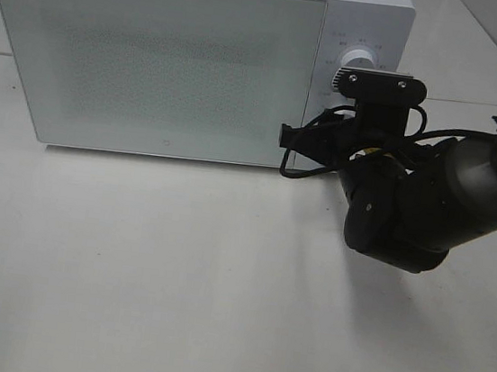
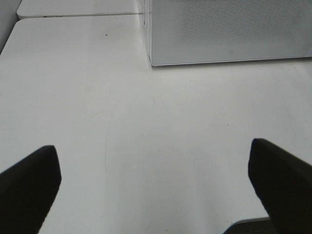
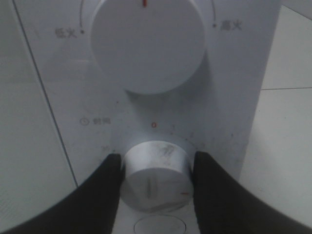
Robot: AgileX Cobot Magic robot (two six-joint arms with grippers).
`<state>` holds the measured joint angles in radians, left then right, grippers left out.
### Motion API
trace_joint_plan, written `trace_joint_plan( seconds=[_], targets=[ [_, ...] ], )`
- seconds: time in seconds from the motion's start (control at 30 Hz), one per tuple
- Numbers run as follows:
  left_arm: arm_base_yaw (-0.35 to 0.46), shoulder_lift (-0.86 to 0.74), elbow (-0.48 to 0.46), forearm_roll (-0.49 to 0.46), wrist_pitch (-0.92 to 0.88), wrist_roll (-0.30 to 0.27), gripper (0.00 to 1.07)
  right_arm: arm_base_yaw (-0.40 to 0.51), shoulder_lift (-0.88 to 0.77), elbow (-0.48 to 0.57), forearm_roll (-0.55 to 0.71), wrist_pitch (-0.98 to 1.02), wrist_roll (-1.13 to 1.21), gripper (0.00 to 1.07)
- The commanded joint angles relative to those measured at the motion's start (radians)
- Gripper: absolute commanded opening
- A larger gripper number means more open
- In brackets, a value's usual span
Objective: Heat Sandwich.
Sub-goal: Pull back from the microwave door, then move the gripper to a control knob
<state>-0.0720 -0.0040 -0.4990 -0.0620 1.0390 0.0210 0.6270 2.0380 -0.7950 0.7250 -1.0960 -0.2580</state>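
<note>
Two grippers work near a white microwave (image 1: 173, 59) that stands on the tabletop (image 1: 174, 277) with its door (image 1: 155, 61) closed. On the control panel, the right gripper (image 3: 156, 168) has its black fingers (image 3: 105, 195) pressed against both sides of the lower dial (image 3: 155, 183), beneath the larger upper dial (image 3: 146, 44). The left gripper (image 2: 152, 148) hangs over the tabletop, fingers spread wide and holding nothing, well apart from the microwave's front corner. Where the sandwich is cannot be told from any view.

white microwave (image 1: 155, 57) shown on white table (image 1: 173, 286), door closed; upper dial (image 3: 146, 44) and lower dial (image 3: 153, 178) seen on control panel (image 3: 229, 87).
</note>
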Motion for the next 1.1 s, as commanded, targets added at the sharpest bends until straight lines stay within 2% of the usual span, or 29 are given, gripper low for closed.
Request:
trace_joint_plan(
  seconds=[0.03,0.1,0.63,0.93,1.1],
  targets=[
    [0.003,-0.028,0.003,-0.009,-0.002,-0.008,1.01,0.001,0.003,-0.010,-0.021,0.011,0.007,0.12],
    [0.003,-0.028,0.003,-0.009,-0.002,-0.008,1.01,0.001,0.003,-0.010,-0.021,0.004,0.007,0.07],
    [0.003,-0.028,0.003,-0.009,-0.002,-0.008,1.01,0.001,0.003,-0.010,-0.022,0.004,0.033,0.08],
    [0.003,-0.028,0.003,-0.009,-0.002,-0.008,1.01,0.001,0.003,-0.010,-0.046,0.002,0.279,0.08],
    [0.003,-0.028,0.003,-0.009,-0.002,-0.008,1.01,0.001,0.003,-0.010,-0.083,0.002,0.505,0.08]
  ],
)
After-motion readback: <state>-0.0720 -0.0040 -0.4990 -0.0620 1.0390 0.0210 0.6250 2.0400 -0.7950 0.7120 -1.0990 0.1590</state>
